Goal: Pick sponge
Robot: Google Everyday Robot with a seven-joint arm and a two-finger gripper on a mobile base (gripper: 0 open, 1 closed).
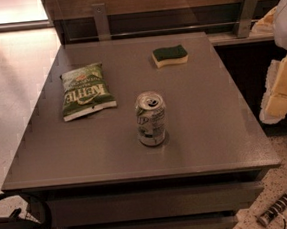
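The sponge (170, 55) has a dark green top over pale yellow foam. It lies flat on the grey table (220, 130), near the far edge and right of the middle. My gripper (281, 90), white and pale yellow, hangs at the right edge of the view. It is beyond the table's right side, well to the right of the sponge and nearer to me, and touches nothing.
A green chip bag (86, 91) lies on the left part of the table. A soda can (151, 119) stands upright in the middle, nearer than the sponge. A metal rail (166, 31) runs behind the table. A power strip (280, 206) lies on the floor at the lower right.
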